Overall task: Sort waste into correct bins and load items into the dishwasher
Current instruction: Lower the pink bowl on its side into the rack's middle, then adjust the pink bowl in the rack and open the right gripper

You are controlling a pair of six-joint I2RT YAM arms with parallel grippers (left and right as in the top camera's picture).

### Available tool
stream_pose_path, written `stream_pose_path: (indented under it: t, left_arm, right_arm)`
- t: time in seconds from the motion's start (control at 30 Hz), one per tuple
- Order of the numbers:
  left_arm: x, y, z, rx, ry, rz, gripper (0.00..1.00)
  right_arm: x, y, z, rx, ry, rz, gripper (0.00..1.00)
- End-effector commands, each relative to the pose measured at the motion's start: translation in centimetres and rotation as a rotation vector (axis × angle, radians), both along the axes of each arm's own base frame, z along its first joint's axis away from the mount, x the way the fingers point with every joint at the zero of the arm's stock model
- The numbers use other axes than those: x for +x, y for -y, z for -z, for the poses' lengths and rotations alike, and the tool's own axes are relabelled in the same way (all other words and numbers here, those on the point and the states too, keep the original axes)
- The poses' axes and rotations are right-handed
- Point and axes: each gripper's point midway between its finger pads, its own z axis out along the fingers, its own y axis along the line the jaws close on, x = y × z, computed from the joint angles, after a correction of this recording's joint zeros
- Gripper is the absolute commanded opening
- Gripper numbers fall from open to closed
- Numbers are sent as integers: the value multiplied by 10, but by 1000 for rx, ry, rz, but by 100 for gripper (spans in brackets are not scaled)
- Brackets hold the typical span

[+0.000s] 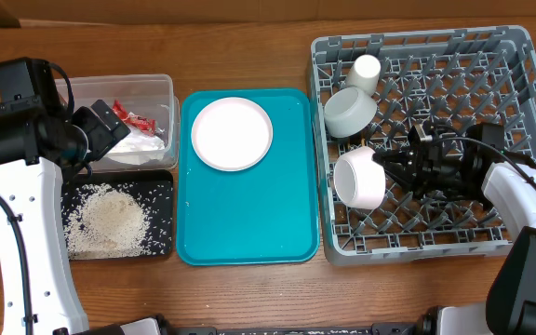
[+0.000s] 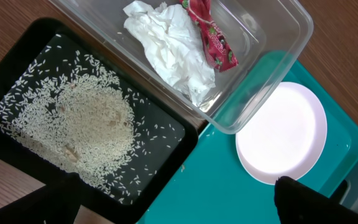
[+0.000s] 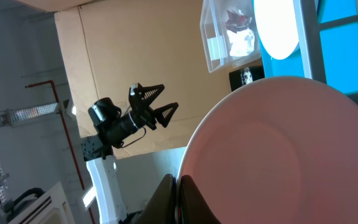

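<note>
Currently right end effector (image 1: 385, 171) clenched on white bowl (image 1: 359, 180) rim over dish rack (image 1: 417, 42); bowl likely rigid, slick, breakable. Left end effector (image 1: 108, 123) spread, empty.

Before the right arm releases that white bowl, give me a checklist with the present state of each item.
1. Grip: right gripper shut on the rim of the white bowl: ok.
2. Placement: white bowl inside the walls of the dish rack: ok; seated on the pegs: cannot tell.
3. Other arm: left gripper open and empty, by the clear tub: ok.
4. Dry waste: napkin and wrapper in the clear tub: ok.
5. Food waste: rice in the black tray: ok.
6. Loading done: not ok, the plate lies on the teal tray.
</note>
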Motion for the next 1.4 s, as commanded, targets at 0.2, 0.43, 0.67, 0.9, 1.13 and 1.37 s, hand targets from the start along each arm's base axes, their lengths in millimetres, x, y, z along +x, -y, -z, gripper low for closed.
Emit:
stream_pose_path:
  t: [0.2,0.43,0.67,0.9,1.13,1.37]
  left_arm:
    - [1,0,2,-5,-4,-3,100]
    - [1,0,2,-6,-4,-3,99]
    - [1,0,2,-5,-4,-3,100]
    - [1,0,2,-6,-4,-3,100]
    - [1,0,2,-5,-4,-3,100]
    - [1,0,2,-5,-4,-3,100]
  right_arm:
    - [-3,-1,-14,40,-22,-2,4]
    - [-3,-1,-14,31,16,-1,4]
    - [-6,-3,-9,-15,91,-10,4]
    - [-9,-6,-14,28,29,-14,4]
    - [-1,-1,-28,34,2,-5,4]
    - [5,-9,-55,15,87,-39,4]
